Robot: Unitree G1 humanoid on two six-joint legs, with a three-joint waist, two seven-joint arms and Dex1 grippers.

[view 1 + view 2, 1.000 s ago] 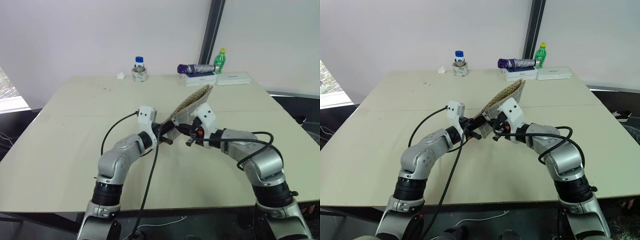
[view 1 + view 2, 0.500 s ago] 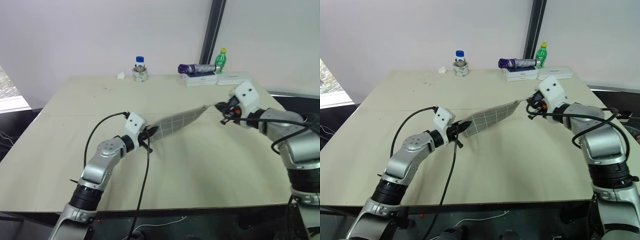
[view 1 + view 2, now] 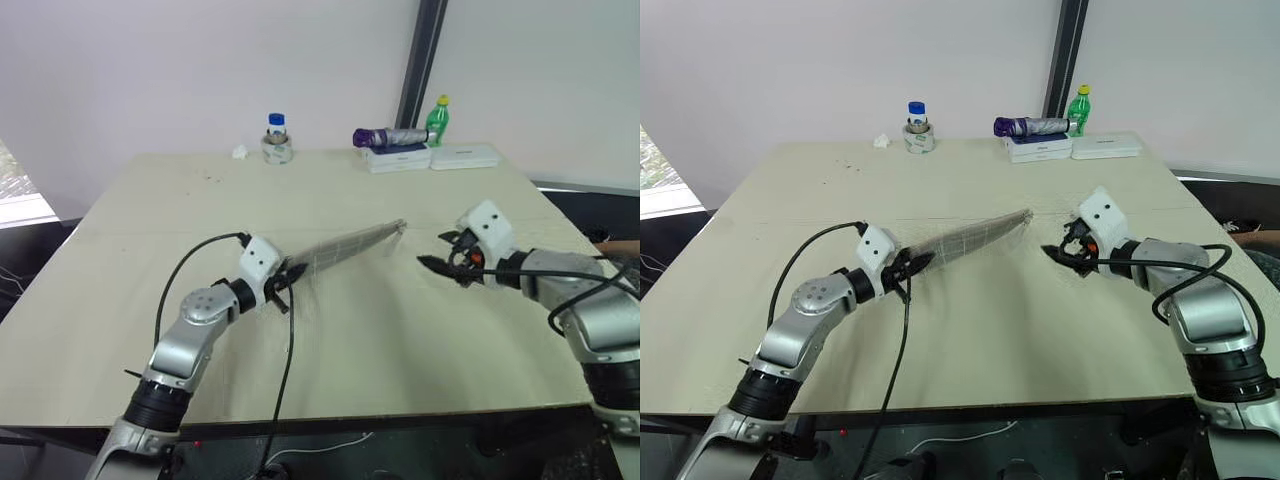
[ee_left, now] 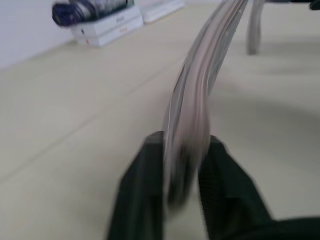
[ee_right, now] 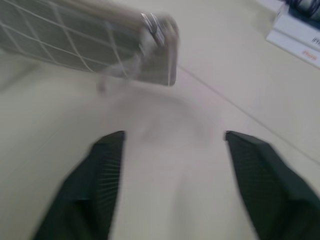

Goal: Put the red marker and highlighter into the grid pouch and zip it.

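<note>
The grid pouch (image 3: 345,247) is a grey case with thin white lines, stretched slantwise just above the table. My left gripper (image 3: 287,281) is shut on its near end; in the left wrist view the pouch (image 4: 200,100) stands edge-on between both black fingers (image 4: 142,200). My right gripper (image 3: 438,250) hovers open to the right of the pouch's far end, apart from it. In the right wrist view that end (image 5: 160,45), with its metal zipper pull, lies beyond the spread fingers (image 5: 100,170). The red marker and the highlighter are out of sight.
Along the table's far edge stand a blue-capped bottle in a tape roll (image 3: 278,140), a purple folded umbrella (image 3: 388,136) on a white box, a green bottle (image 3: 437,119) and a second white box (image 3: 463,157). The table's front edge (image 3: 350,412) runs near my arms.
My right gripper has let go of the pouch's far end, opened and drawn away to the right. The left gripper has shifted left and down, and the pouch has dropped to a flatter slant.
</note>
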